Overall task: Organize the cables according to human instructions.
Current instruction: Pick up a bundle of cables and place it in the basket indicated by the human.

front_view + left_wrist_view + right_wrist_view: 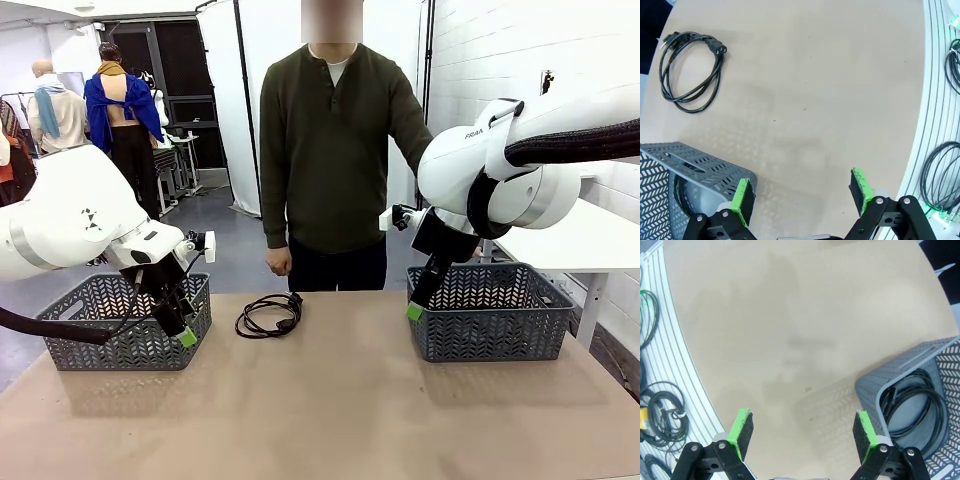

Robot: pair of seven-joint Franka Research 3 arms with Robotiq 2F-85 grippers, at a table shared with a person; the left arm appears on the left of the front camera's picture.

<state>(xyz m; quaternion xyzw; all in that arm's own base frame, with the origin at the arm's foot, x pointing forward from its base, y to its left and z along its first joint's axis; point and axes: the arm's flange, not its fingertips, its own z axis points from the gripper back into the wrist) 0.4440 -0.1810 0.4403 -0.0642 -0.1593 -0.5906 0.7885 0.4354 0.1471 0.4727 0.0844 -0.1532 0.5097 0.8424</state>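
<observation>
Left fingers spread, empty | right fingers spread, empty | cable mid-table

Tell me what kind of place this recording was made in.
Probably a robotics lab or data-collection room, not a home: a brown table with two grey baskets and a coiled black cable, white partition screens behind the person, and more tables farther back.

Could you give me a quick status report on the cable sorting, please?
Left end effector open, empty. Right end effector open, empty. One coiled cable loose on the table; one in each basket. Nothing blocking the cable.
</observation>
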